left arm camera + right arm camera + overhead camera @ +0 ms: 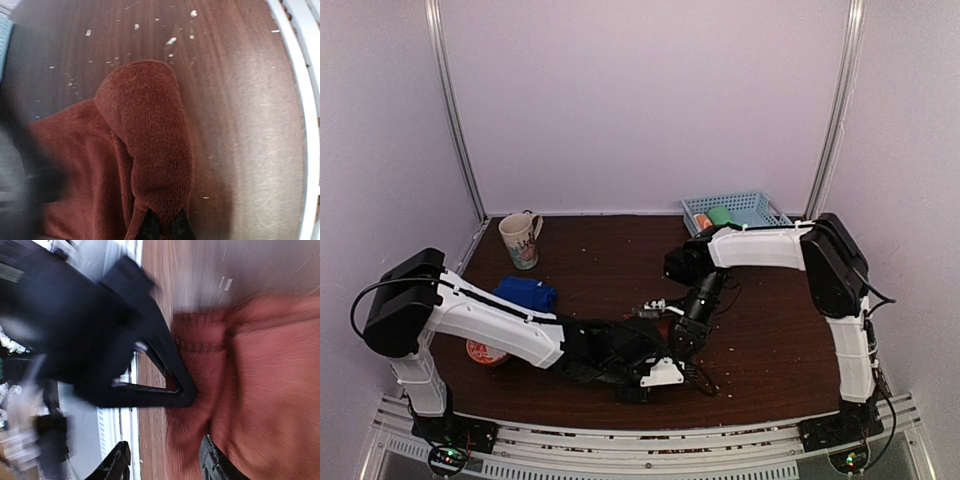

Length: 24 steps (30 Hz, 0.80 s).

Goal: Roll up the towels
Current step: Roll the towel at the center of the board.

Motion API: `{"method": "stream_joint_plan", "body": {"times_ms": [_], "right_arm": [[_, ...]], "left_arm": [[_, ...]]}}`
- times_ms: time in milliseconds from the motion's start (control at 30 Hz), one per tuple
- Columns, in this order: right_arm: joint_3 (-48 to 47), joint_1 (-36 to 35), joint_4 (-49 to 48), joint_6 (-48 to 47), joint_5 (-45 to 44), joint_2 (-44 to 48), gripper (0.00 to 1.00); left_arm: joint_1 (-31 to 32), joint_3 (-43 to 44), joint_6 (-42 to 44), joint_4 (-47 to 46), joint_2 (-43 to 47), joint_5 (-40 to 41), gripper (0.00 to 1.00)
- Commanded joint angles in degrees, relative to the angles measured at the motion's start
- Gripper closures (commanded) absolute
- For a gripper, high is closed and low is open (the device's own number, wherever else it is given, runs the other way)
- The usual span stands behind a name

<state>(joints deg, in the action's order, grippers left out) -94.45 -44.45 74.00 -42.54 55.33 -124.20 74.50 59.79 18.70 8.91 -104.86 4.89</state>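
The step in hand appears to be the rolling of the rust-brown towel (145,150), which lies on the desk (770,340) near its front edge, about in the middle, under the two arms. The left end effector (165,227) is closed tight on this towel: in its wrist view the cloth rises as a thick rounded fold and runs down between the two fingertips, while the rest of the towel spreads out flatter to the side. The right end effector (165,467) is just beside it at the same end. Its jaws stand apart with a clear gap and grip nothing; one finger lies over the cloth and the other is over the bare wood. The picture there is blurred, so finer details cannot be told. The blue towel (525,293) sits well apart on the left side of the desk as a compact bundle, and I judge that it is already rolled. A cup (520,240) and a basket (745,208) stand at the back. The next move, I think, calls for turning the pinched fold over onto the flat part. The right end effector should take a new hold beside it, so that the soft cloth does not open again.
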Motion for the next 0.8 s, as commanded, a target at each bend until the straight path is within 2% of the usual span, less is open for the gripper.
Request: {"method": "stream_joint_plan", "body": {"times_ms": [0, 67, 133, 200, 267, 333, 367, 433, 500, 533, 600, 667, 767], "right_arm": [[-4.0, 5.9, -3.3, 4.6, -4.3, 13.2, 0.52], [-1.2, 6.9, -13.5, 11.8, -12.4, 20.1, 0.52], [4.3, 6.9, -26.5, 18.6, -26.0, 28.0, 0.51], [8.8, 7.3, -35.4, 23.2, -38.7, 34.5, 0.43], [9.4, 8.8, -37.8, 24.8, -44.3, 38.0, 0.28], [8.8, 11.5, -38.3, 25.7, -42.4, 40.8, 0.02], [8.8, 13.0, -38.4, 25.8, -38.8, 42.3, 0.00], [9.8, 15.0, -38.5, 24.0, -29.8, 45.4, 0.00], [9.0, 15.1, -33.1, 18.6, -19.6, 46.1, 0.01], [8.4, 15.0, -29.2, 14.8, -11.7, 46.0, 0.08], [9.6, 14.4, -22.6, 8.9, -3.1, 46.2, 0.18], [12.1, 11.7, -19.9, 6.3, -1.3, 46.4, 0.28], [18.0, 2.3, -19.5, 3.0, -9.8, 47.2, 0.44]], "left_arm": [[-1.5, 7.2, -3.8, 11.2, -3.9, -10.8, 1.00], [-3.3, 10.2, -6.6, 14.2, -6.2, -17.2, 1.00], [-5.4, 12.4, -9.2, 15.9, -8.4, -23.2, 1.00], [-8.1, 15.1, -11.8, 18.0, -11.3, -30.4, 1.00], [-11.4, 18.9, -14.0, 21.1, -14.6, -38.1, 1.00], [-14.2, 21.6, -15.8, 22.7, -17.0, -46.5, 1.00], [-15.5, 22.6, -17.0, 22.7, -18.0, -50.1, 1.00], [-17.6, 24.4, -19.6, 22.7, -20.1, -55.5, 1.00], [-19.3, 25.5, -22.1, 22.4, -22.2, -60.1, 1.00], [-20.1, 25.6, -23.5, 21.6, -23.0, -62.4, 1.00], [-21.5, 25.6, -26.2, 20.0, -24.7, -66.3, 1.00], [-22.4, 24.7, -29.2, 17.8, -25.6, -68.9, 1.00], [-23.7, 22.8, -33.5, 14.1, -25.9, -71.8, 1.00]]}}
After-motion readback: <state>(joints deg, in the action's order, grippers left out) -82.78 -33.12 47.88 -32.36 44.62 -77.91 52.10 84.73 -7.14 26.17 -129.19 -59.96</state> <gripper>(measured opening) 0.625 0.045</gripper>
